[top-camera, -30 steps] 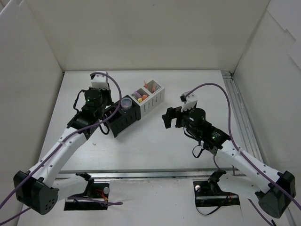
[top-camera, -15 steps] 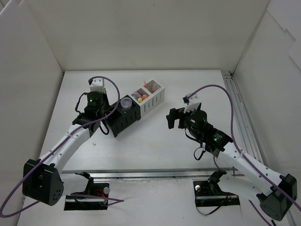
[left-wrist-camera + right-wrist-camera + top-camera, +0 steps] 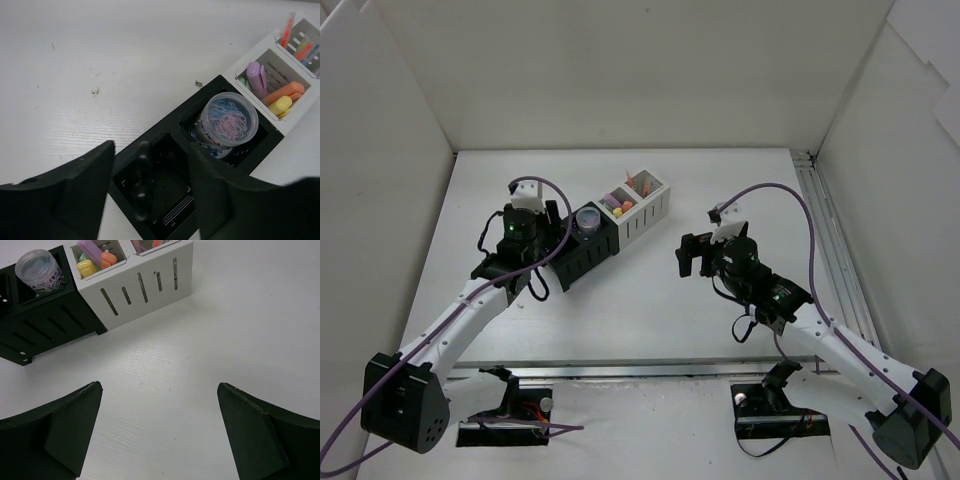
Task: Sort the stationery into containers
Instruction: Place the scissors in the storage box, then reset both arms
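Note:
The containers (image 3: 610,228) stand as a diagonal row, two black and two white. My left gripper (image 3: 150,150) is open over the end black compartment (image 3: 165,200). Between its fingers, touching neither, a blurred black handle (image 3: 142,185), seemingly the scissors, stands inside that compartment. The second black compartment holds a clear-lidded tub (image 3: 229,117) of paper clips. Purple, orange and yellow markers (image 3: 272,92) fill the first white compartment, and thin pens (image 3: 295,37) the far one. My right gripper (image 3: 157,387) is open over bare table, right of the row (image 3: 145,280). In the top view the left gripper (image 3: 542,262) and right gripper (image 3: 685,255) flank the row.
White walls enclose the table on three sides. A metal rail (image 3: 830,250) runs along the right edge. Purple cables arc over both arms. Bare tabletop (image 3: 650,300) lies between the containers and the arm bases.
My left gripper has opened and let go of the black handle, which now sits in the end black compartment. The left wrist shifted slightly. My right gripper drifted a little right, still open.

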